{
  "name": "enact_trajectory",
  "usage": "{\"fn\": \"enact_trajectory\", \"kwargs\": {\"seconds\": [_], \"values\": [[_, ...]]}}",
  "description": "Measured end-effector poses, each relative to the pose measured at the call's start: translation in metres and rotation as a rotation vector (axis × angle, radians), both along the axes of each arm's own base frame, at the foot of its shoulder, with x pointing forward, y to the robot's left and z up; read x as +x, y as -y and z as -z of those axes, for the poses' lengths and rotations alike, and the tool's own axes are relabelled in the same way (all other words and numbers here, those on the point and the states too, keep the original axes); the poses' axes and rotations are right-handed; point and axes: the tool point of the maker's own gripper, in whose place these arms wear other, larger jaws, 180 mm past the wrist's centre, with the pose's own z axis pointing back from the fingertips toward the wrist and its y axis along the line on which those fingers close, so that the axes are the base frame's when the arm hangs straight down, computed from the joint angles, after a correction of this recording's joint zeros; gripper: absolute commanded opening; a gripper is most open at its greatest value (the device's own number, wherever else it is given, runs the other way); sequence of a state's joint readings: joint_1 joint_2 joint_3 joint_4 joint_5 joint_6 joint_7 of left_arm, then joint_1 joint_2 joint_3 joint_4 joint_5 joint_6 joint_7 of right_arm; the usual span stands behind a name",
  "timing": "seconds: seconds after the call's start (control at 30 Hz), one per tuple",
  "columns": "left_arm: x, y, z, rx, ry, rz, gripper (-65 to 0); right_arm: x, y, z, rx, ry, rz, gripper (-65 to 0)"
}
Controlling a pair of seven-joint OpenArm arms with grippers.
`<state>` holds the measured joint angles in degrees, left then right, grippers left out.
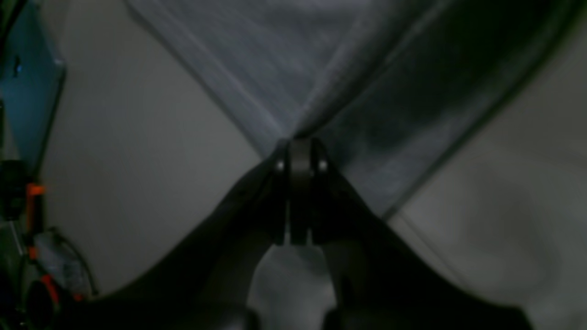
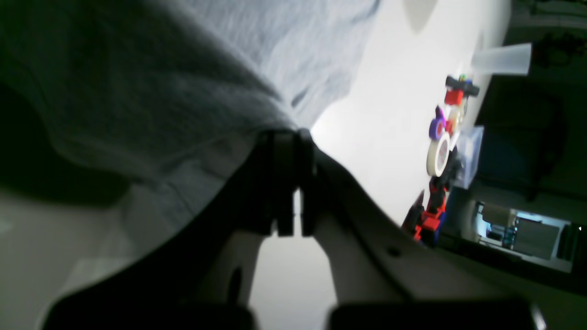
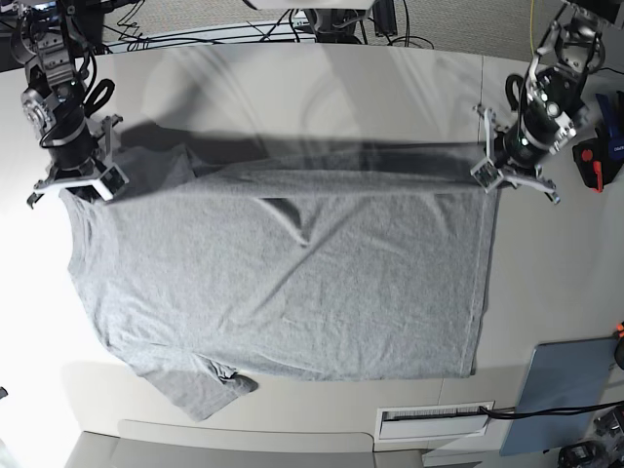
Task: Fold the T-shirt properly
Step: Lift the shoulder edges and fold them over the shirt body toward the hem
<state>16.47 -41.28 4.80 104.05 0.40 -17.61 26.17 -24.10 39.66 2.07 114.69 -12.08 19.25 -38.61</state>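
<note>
The grey T-shirt is spread wide across the white table, with one short sleeve lying at the near left. A ridge just in from its far edge is raised off the table and pulled taut between both grippers, casting a shadow behind it. My left gripper is at the right of the base view, shut on the shirt near its far right corner. In the left wrist view, that gripper pinches the cloth. My right gripper is shut on the fabric near its far left corner.
A blue-grey pad lies at the near right and a white labelled strip sits on the front edge. A red-and-black tool is at the right. Tape rolls and small coloured parts line the table edge beside a clear cup.
</note>
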Motion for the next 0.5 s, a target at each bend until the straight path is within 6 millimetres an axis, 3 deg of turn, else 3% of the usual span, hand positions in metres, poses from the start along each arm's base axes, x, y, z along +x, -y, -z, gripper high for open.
{"fn": "enact_trajectory", "kwargs": {"seconds": [0.3, 0.5], "values": [[0.020, 0.005, 0.006, -0.081, -0.038, 0.002, -65.0, 0.009, -0.001, -0.006, 0.017, 0.026, 0.000, -65.0], [0.030, 0.005, 0.003, -0.122, -0.033, -0.019, -65.0, 0.018, 0.018, 0.007, 0.040, 0.010, 0.049, -65.0]]}}
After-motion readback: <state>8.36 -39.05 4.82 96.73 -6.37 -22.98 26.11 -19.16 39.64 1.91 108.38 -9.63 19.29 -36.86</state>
